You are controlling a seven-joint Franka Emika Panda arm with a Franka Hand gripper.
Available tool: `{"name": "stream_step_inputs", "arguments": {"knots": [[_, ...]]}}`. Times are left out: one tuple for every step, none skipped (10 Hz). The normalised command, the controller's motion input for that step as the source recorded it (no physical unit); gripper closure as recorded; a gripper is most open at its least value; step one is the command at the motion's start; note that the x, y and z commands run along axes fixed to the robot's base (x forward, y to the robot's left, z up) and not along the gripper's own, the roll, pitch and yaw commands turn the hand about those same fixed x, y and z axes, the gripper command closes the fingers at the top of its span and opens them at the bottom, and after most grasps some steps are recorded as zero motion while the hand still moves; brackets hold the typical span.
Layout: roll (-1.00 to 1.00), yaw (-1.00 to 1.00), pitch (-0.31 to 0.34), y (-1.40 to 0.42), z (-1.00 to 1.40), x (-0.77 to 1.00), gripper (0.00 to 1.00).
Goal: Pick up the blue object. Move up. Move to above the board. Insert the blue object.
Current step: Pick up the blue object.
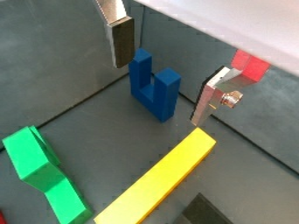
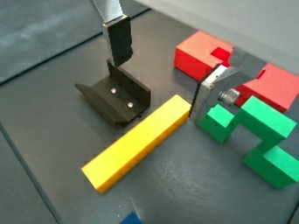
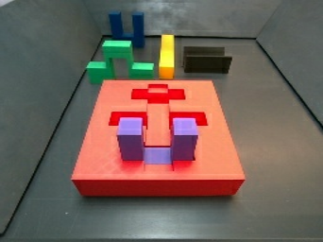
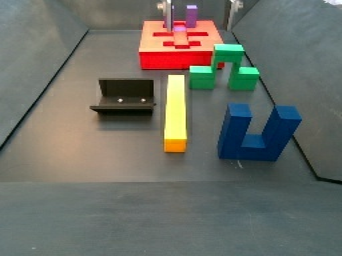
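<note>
The blue object (image 1: 153, 83) is a dark blue U-shaped block standing prongs up on the grey floor; it also shows in both side views (image 3: 127, 24) (image 4: 261, 135). My gripper (image 1: 167, 67) is open and empty, well above the floor, and the block shows between its fingers, far below them. It also shows in the wrist view with the fixture (image 2: 166, 66). Two silver tips at the top edge of a side view look like my gripper (image 4: 201, 8). The red board (image 3: 101, 156) lies apart from the block, with a purple U-shaped block (image 3: 158, 144) set in one recess.
A yellow bar (image 4: 175, 110) and a green block (image 4: 222, 65) lie between the blue object and the board, the black fixture off to one side. The red board (image 2: 201, 54) sits near the green block (image 2: 251, 127). Grey walls ring the floor.
</note>
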Motion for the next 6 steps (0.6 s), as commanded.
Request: {"name": "stream_step_inputs", "arguments": {"knots": [[-0.01,0.00,-0.069,0.54,-0.34,0.00,0.00],[-0.04,0.00,-0.117,0.71,-0.40,-0.17,0.00],[-0.02,-0.07,-0.116,0.77,-0.44,-0.27,0.00],[0.00,-0.11,-0.114,0.78,-0.45,-0.32,0.00],[0.00,-0.15,-0.107,0.72,-0.44,-0.32,0.00],[0.00,-0.18,-0.100,0.65,-0.42,-0.22,0.00]]}}
